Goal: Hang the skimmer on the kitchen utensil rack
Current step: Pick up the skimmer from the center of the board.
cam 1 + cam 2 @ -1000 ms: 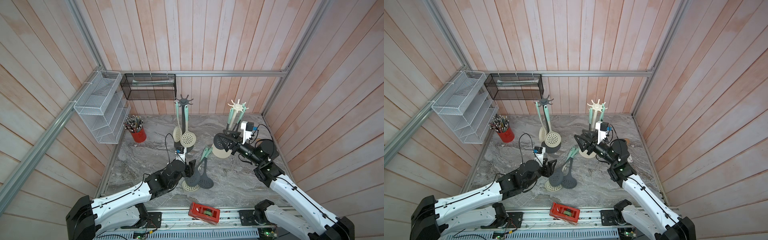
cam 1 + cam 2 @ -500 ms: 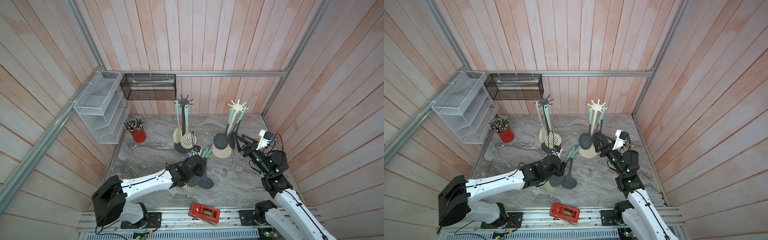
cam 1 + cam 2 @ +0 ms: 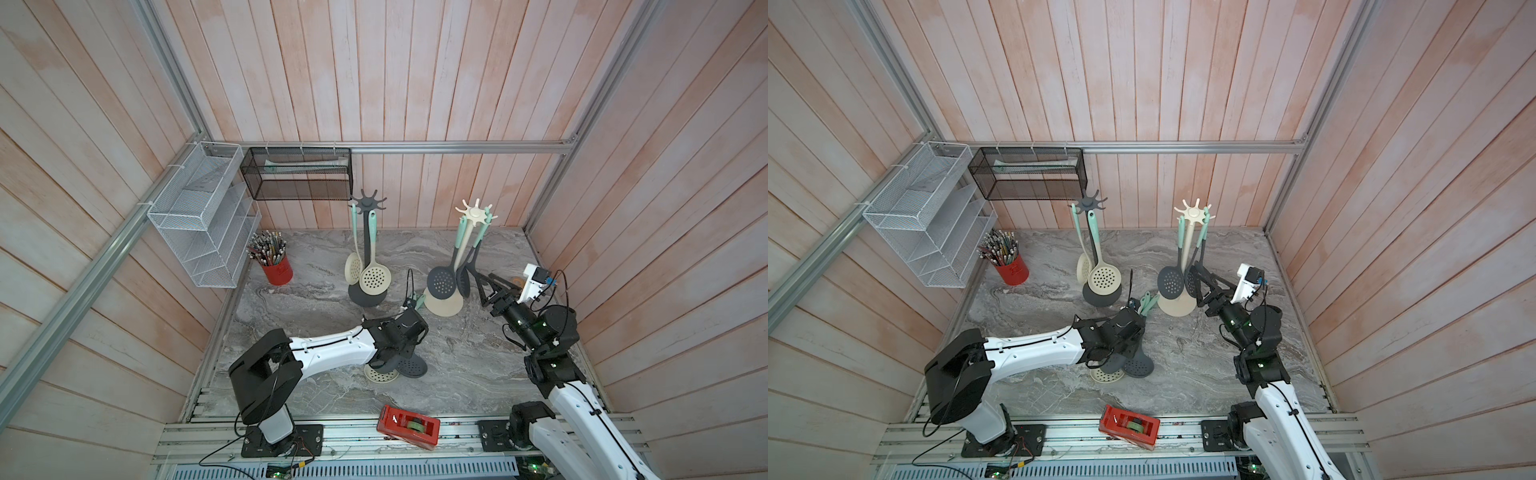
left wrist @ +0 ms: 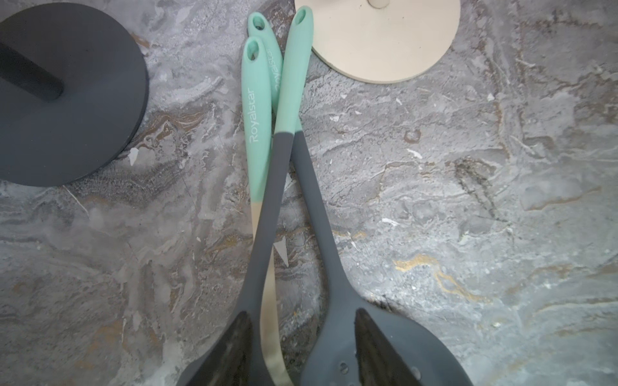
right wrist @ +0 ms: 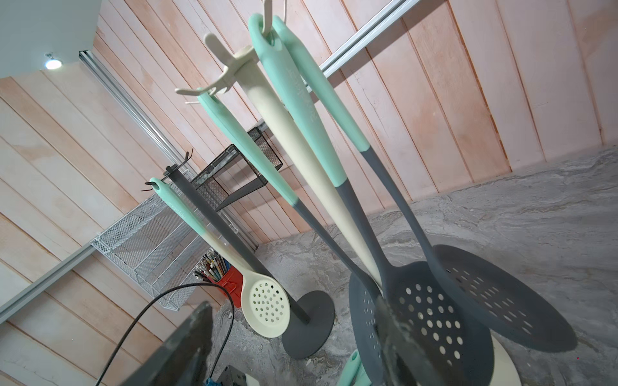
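Three skimmers lie crossed on the marble table: a cream skimmer [image 3: 381,375] and two grey skimmers [image 3: 412,366] [image 4: 264,214], their mint handles [image 4: 257,100] pointing at the racks. My left gripper [image 4: 306,347] hovers low over them. It is open, its fingers [image 4: 240,347] straddling the necks just above the heads. The cream utensil rack [image 3: 473,212] carries three hung grey skimmers [image 5: 431,314]. The dark rack [image 3: 368,203] carries two cream ones [image 3: 375,279]. My right gripper [image 3: 484,277] stands open and empty just right of the cream rack.
A red pencil cup [image 3: 276,270] stands at the back left under a white wire shelf [image 3: 199,224] and a black mesh basket [image 3: 297,174]. A red tape dispenser [image 3: 408,422] lies on the front rail. The two round rack bases [image 4: 384,43] [image 4: 67,100] sit close to the handle ends.
My right gripper drew back to the right. My left arm reached forward and down over the lying skimmers, jaws narrowing.
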`<state>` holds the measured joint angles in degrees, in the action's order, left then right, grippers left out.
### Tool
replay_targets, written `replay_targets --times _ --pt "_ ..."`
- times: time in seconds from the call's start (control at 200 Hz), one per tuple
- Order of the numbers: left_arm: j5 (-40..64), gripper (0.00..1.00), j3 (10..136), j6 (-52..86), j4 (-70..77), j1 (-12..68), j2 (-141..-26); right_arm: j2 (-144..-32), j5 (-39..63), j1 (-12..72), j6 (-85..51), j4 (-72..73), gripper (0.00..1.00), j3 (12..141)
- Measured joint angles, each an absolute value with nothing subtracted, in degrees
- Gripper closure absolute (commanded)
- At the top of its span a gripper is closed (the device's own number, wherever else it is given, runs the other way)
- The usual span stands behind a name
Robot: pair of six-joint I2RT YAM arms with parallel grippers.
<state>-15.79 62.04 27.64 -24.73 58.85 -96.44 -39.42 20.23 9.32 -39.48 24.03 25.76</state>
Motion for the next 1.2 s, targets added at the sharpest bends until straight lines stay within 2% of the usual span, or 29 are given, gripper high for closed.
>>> replay_targets --times 0.585,0.9,1.02,1.2 --pt "-17.67 0.52 63.55 27.62 -29.17 56.51 -98.87 -40.62 22.20 7.66 -40.56 25.74 0.22 25.21" --pt "-18.31 0.64 64.99 27.11 -30.24 56.51 -100.09 -41.36 22.57 7.40 -41.06 26.59 0.22 24.99" --pt "-18.52 0.59 65.21 27.00 -30.65 56.51 -100.20 -41.47 22.59 7.33 -41.41 27.07 0.22 24.97" --pt "-18.76 0.57 66.11 26.63 -30.92 56.47 -101.54 -41.63 22.63 7.29 -42.02 27.55 0.22 24.69"
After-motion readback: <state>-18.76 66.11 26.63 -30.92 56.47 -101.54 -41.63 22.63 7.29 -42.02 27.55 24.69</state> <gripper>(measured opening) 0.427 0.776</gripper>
